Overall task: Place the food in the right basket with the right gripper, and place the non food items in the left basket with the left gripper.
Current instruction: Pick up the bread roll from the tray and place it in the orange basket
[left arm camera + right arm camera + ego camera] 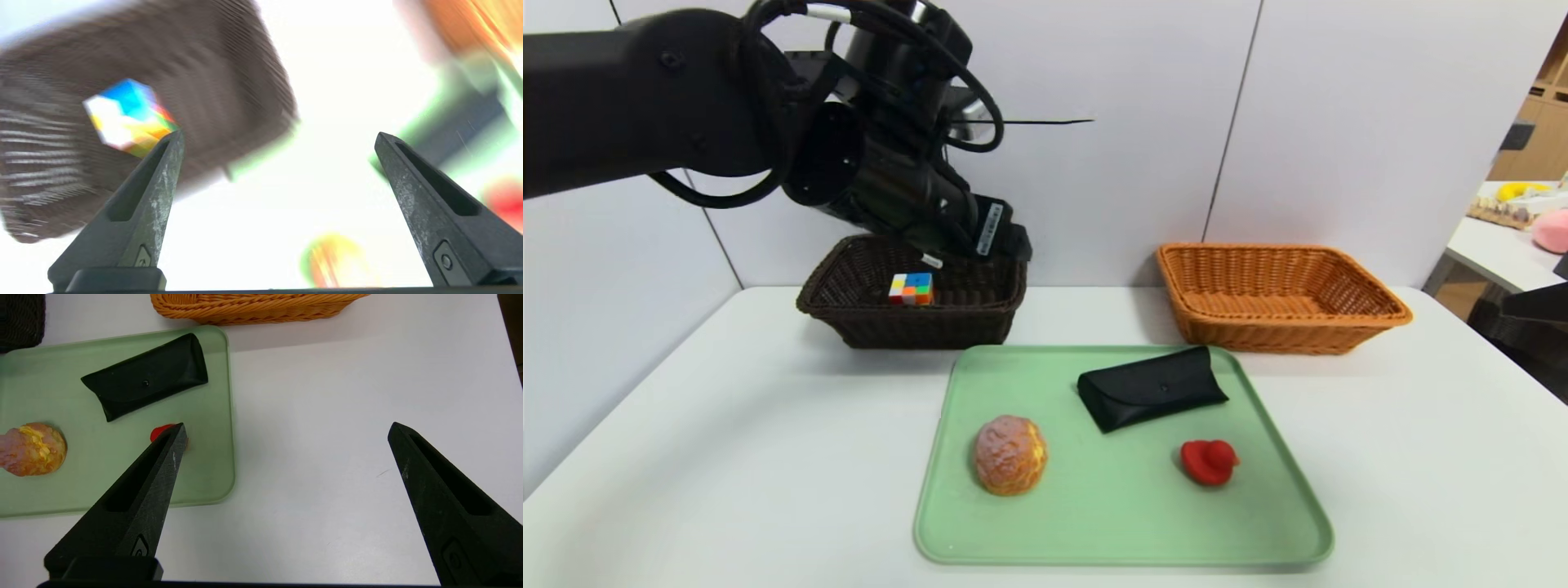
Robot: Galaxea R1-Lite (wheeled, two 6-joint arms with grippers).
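Note:
The multicoloured puzzle cube [911, 288] lies inside the dark brown left basket [849, 314]. My left gripper [280, 134] hangs open and empty just above that basket; the cube [128, 118] shows beyond one fingertip, apart from it. On the green tray [1111, 523] rest the round golden bun [1010, 454], the black glasses case [1152, 386] and the red duck [1209, 462]. My right gripper [288, 425] stands open over bare table beside the tray, with the duck [159, 432] partly hidden behind one finger. The orange-tan right basket [1339, 327] holds nothing that I can see.
Both baskets stand at the back of the white table against the wall. The left arm [686, 98] reaches across the upper left of the head view. A side table with objects [1519, 212] stands at the far right.

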